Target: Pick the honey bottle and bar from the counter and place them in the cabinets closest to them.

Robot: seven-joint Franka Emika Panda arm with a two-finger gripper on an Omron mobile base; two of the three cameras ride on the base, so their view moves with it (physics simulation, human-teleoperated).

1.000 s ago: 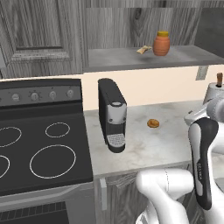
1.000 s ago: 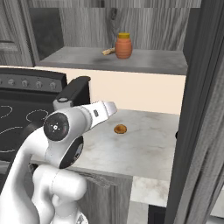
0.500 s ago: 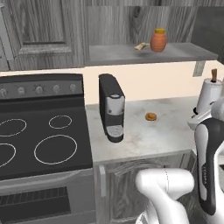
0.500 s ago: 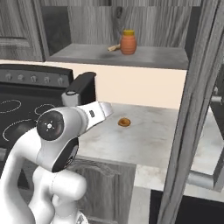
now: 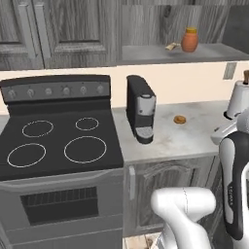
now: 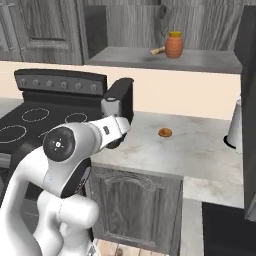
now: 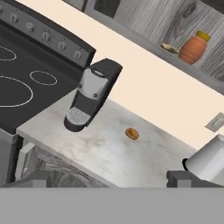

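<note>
The honey bottle (image 5: pixel 190 40) (image 6: pixel 174 44) (image 7: pixel 193 47), squat and orange-brown, stands upright on the shelf floor of the open upper cabinet (image 5: pixel 146 52) (image 6: pixel 210 60) (image 7: pixel 144 41). Below it runs the pale marbled counter (image 5: pixel 170 138) (image 6: pixel 165 155) (image 7: pixel 109 148). The bar is out of view. My gripper (image 7: pixel 105 181) is open, its dark fingertips (image 7: pixel 26 179) far apart with nothing between them. It hangs in front of the counter's edge, well below and away from the bottle.
A black coffee machine (image 5: pixel 140 115) (image 6: pixel 120 100) (image 7: pixel 89 94) stands by the black stovetop (image 5: pixel 58 146) (image 7: pixel 22 78). A small orange pastry (image 5: pixel 180 119) (image 6: pixel 165 132) (image 7: pixel 131 133) lies mid-counter; a white canister (image 5: pixel 239 97) (image 7: pixel 209 159) stands right. A tan object (image 5: pixel 170 46) lies beside the bottle. A dark open cabinet door (image 6: pixel 247 100) hangs right.
Both base views have shifted, so the base has driven; more of the stove shows now. The honey bottle stays on the shelf and the gripper stays open.
</note>
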